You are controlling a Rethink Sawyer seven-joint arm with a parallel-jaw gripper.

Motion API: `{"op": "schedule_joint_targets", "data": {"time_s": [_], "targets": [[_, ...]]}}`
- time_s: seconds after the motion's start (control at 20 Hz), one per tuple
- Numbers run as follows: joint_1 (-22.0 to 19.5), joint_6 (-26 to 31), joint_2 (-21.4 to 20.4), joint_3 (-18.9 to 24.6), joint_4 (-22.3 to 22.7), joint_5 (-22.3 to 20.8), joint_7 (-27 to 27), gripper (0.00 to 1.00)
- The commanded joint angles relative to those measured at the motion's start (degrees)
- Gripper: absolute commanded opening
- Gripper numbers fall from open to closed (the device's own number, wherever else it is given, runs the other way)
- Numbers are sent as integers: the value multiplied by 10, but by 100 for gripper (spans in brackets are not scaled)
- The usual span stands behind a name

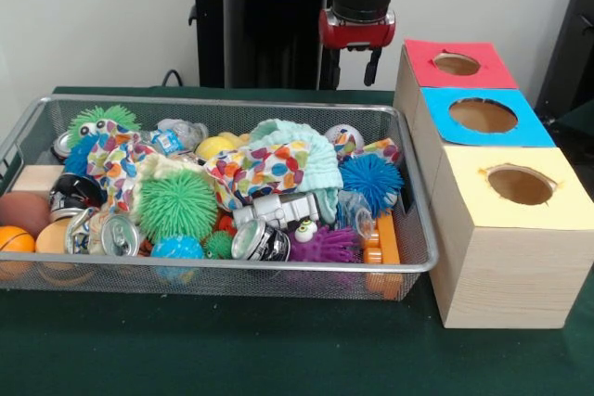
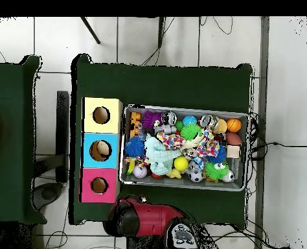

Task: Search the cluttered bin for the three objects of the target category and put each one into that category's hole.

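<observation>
The silver wire-mesh bin [image 1: 232,100] fills the middle of the table and is heaped with toys; it also shows in the overhead view [image 2: 182,107]. In it lie a green spiky ball [image 1: 176,203], a blue spiky ball [image 1: 371,180], a purple spiky toy [image 1: 325,246], several drink cans [image 1: 260,240] [image 1: 107,234], a dotted cloth [image 1: 264,172], a mint cloth [image 1: 311,147] and an orange ball [image 1: 14,240]. My gripper [image 1: 368,60] hangs behind the bin's far right corner, above the table and apart from everything. Nothing shows in it.
Three wooden boxes with holed tops stand beside the bin: red [image 1: 492,70], blue [image 1: 529,129], yellow [image 1: 566,194]. In the overhead view something pale shows in the blue box's hole [image 2: 102,150]. My red arm [image 2: 146,217] lies at the table's edge by the red box [image 2: 88,185].
</observation>
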Motion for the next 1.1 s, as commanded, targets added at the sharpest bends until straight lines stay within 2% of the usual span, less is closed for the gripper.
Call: {"op": "schedule_joint_targets", "data": {"time_s": [0.05, 0.35, 0.65, 1.1], "targets": [[-5, -75, 49, 34, -72, -4, 92, 100], [0, -9, 11, 33, -86, 15, 80, 100], [7, 32, 9, 27, -111, 33, 79, 100], [22, 63, 9, 12, -139, 44, 79, 100]]}}
